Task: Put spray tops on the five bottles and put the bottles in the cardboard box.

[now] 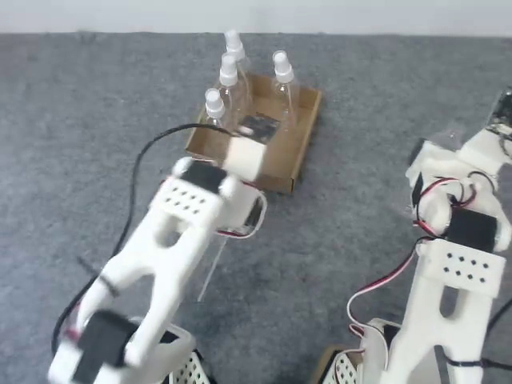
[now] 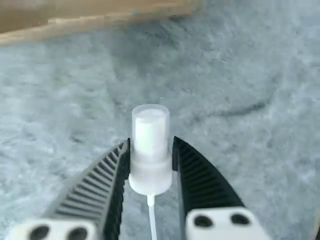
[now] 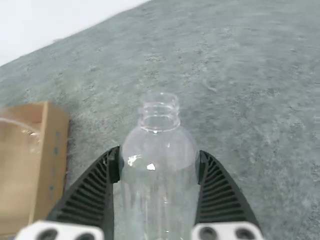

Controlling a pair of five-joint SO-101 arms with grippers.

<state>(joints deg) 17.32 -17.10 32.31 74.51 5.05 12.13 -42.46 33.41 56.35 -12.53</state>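
In the high view you have four capped bottles standing upright in the box, bunched toward its far side, which seems to leave room nearer you for the fifth. Your left arm stretches across the table with its wrist just in front of the box. Your right arm stands well apart on the other side.

In the left wrist view your left fingers are clamped on the spray top, one on each side of its collar. The nozzle end points away from the wrist and the thin dip tube runs back between them. Gripped at the collar, the tube end is left free to go down a neck. The box edge runs across beyond it, apart from the top.

In the right wrist view your right fingers are pressed on both sides of the last bottle, at its shoulder. Holding below the neck leaves the open mouth clear for the top. The box sits off to one side, not touching the bottle.

By my reading, you are at the fifth capping: the two arms have yet to meet
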